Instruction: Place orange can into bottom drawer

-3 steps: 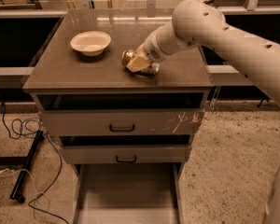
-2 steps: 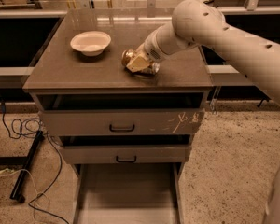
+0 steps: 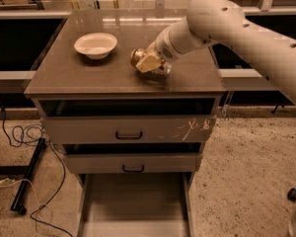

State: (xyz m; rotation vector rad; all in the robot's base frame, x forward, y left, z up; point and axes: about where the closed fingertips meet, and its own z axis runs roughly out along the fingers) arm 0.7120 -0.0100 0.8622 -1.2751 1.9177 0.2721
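Note:
The orange can (image 3: 136, 58) is a shiny golden-brown can just over the brown cabinet top (image 3: 89, 75), right of centre. My gripper (image 3: 150, 63) reaches in from the right on the white arm (image 3: 227, 23) and is shut on the can, one pale finger (image 3: 147, 63) lying across its front. The can is just lifted off the top. The bottom drawer (image 3: 133, 206) is pulled out at the bottom of the view, its pale-grey floor bare, directly below and in front of the can.
A white bowl (image 3: 95, 45) sits on the cabinet top left of the can. Two upper drawers with black handles (image 3: 129, 135) are slightly ajar. Cables and a black bar (image 3: 24, 181) lie on the floor at the left. A shelf rail runs behind.

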